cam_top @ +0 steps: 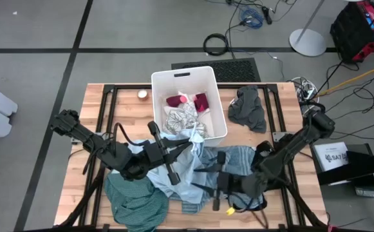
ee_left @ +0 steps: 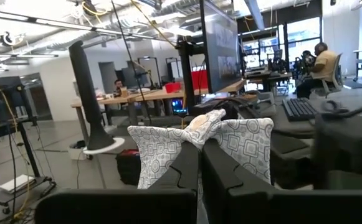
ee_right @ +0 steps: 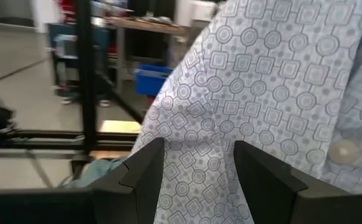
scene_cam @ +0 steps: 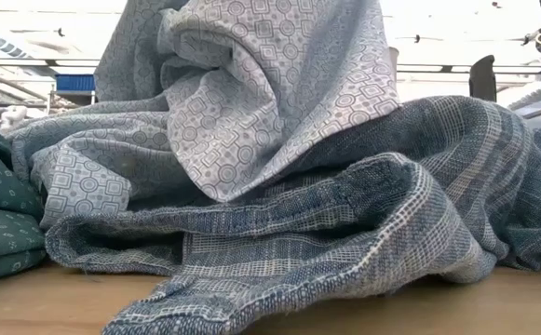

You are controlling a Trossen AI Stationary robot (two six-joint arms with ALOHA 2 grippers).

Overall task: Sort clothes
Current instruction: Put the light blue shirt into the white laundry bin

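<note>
Clothes lie mostly unsorted: several pieces sit in the white bin [cam_top: 215, 84], while the left claw [ee_left: 199, 155] pinches the light blue shirt [cam_top: 187, 161]; right claw [ee_right: 196, 171] spread.

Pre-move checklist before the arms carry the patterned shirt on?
1. Left gripper shut on the light patterned shirt: ok, fabric pinched between its fingers.
2. Right gripper gripping the shirt: not ok, open, with cloth lying loose between its fingers.
3. Shirt free of the striped garment: not ok, it lies draped on it.
4. Teal garment out of the way: ok, at the table's near edge.
5. Room in the bin: ok, maroon and patterned pieces sit low inside.
6. Dark grey garment clear of both arms: ok.
</note>
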